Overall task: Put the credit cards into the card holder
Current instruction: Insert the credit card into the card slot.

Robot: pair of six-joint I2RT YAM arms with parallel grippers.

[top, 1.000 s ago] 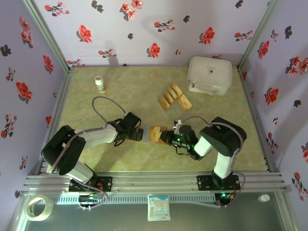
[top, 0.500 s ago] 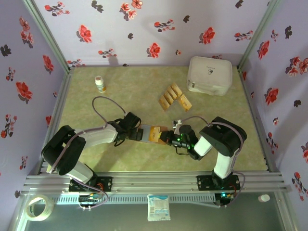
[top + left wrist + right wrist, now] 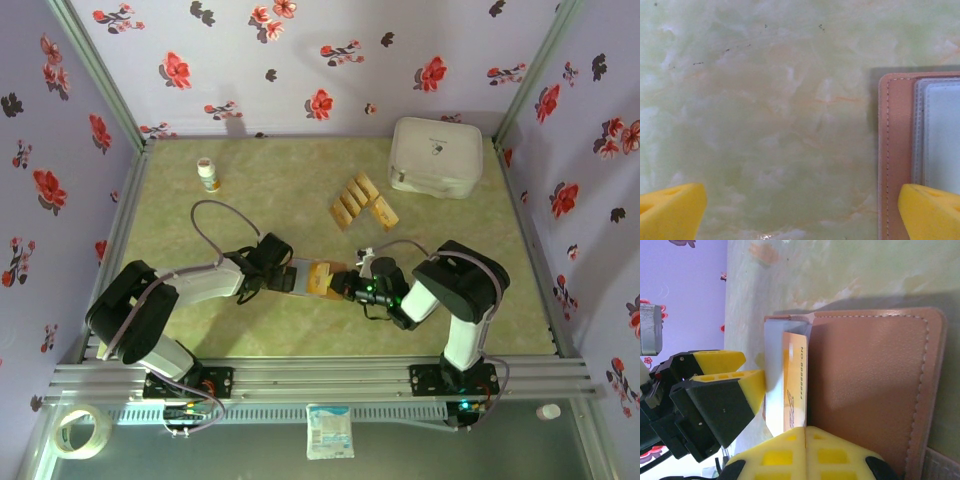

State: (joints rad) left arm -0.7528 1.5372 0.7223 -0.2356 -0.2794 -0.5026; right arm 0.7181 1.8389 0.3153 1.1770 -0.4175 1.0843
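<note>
Over the last second I see almost nothing move: both arms have held their places at the card holder (image 3: 300, 277), and only the right one has crept a shade closer to it. I read that as the insertion being mid-push, not finished. Left of the holder, the left gripper (image 3: 800, 212) hangs low over the worktop (image 3: 250, 200) with its jaws wide apart, gripping nothing. In its wrist view one yellow tip sits over the holder's corner. From the right wrist view a pad of it appears to touch the grey inner leaf, seemingly pinning it down. The holder lies open and flat, midway between the two grippers. It has a reddish-brown stitched cover, and pale grey sleeves show inside it. One tan-orange credit card (image 3: 796, 385) is tucked between the grey leaf and the brown cover, with much of its length showing. Right of the holder, the right gripper (image 3: 805, 435) has its jaws together, tips against the card's near end. I cannot tell whether it nips the card or just pushes it. Beyond the holder, well apart, the loose credit cards (image 3: 362, 200) lie fanned out. The white box (image 3: 433, 157) sits farther off to the right.
</note>
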